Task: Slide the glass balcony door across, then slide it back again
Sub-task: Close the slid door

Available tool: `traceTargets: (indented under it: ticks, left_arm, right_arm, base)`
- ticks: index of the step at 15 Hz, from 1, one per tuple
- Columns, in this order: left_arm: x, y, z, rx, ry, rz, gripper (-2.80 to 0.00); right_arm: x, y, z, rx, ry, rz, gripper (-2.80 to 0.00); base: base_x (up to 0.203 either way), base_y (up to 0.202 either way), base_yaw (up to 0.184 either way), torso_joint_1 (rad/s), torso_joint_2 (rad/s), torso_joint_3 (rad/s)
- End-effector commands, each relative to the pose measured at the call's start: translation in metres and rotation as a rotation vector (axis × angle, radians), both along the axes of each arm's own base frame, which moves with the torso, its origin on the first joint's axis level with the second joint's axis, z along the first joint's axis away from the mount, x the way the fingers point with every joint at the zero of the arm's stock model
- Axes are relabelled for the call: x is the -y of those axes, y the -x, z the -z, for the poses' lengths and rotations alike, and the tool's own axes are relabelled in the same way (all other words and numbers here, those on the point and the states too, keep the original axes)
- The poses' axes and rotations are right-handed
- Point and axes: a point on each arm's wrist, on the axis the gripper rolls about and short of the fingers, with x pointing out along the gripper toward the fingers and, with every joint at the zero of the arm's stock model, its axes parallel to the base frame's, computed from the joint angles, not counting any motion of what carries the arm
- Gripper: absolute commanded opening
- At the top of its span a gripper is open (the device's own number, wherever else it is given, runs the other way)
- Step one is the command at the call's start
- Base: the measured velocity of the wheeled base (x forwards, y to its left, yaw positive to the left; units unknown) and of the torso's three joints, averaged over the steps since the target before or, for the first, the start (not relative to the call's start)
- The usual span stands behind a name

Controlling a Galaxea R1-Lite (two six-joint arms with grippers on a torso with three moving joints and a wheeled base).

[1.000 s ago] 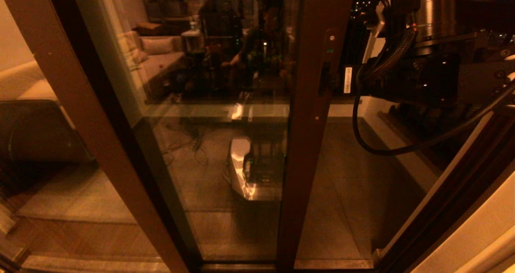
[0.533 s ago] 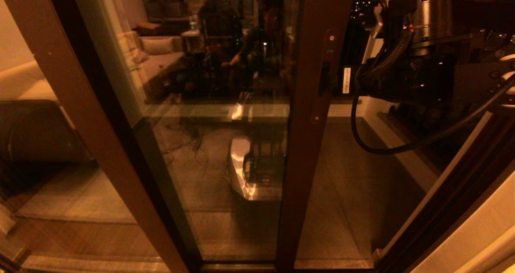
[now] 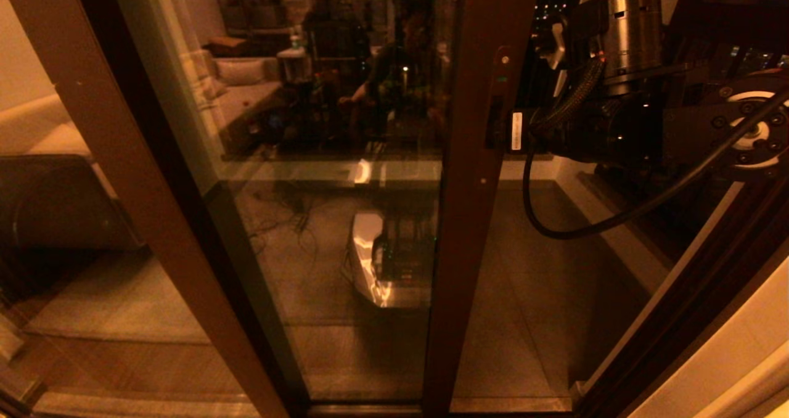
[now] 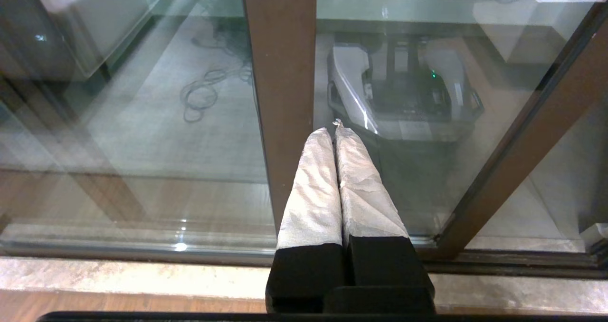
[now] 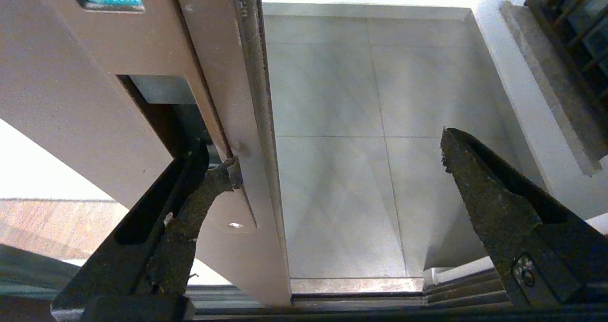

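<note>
The glass balcony door stands partly slid aside, its dark brown upright rail near the middle of the head view. The rail carries a slim handle slot and small round screws. My right gripper reaches in from the right at slot height. In the right wrist view this gripper is open: one fingertip hooks into the handle slot, and the other finger hangs free in the opening. My left gripper is shut on nothing, low down, pointing at the glass beside a brown upright.
Right of the rail the doorway shows grey balcony tiles. The dark door jamb and a pale wall bound the opening on the right. A floor track runs along the bottom. Another brown upright slants at left.
My right arm has shifted left, closer against the handle rail. The rail itself has moved only very slightly left.
</note>
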Motion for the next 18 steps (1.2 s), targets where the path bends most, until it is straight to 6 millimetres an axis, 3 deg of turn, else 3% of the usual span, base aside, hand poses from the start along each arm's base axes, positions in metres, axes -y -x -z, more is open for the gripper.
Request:
traceTargets:
  ticks: [1,18]
  left_arm:
    - [0.0,0.0,0.0,0.0,0.0,0.0,-2.8]
    - [0.0,0.0,0.0,-0.001,0.0,0.0,-2.8]
  right_arm:
    - [0.005,-0.003,0.001,-0.001,0.001,0.02,0.0]
    - [0.029,0.005,-0.006,0.01,0.0,0.069,0.0]
  base:
    - [0.0,0.0,0.0,0.0,0.0,0.0]
    - [0.0,0.0,0.0,0.0,0.0,0.0]
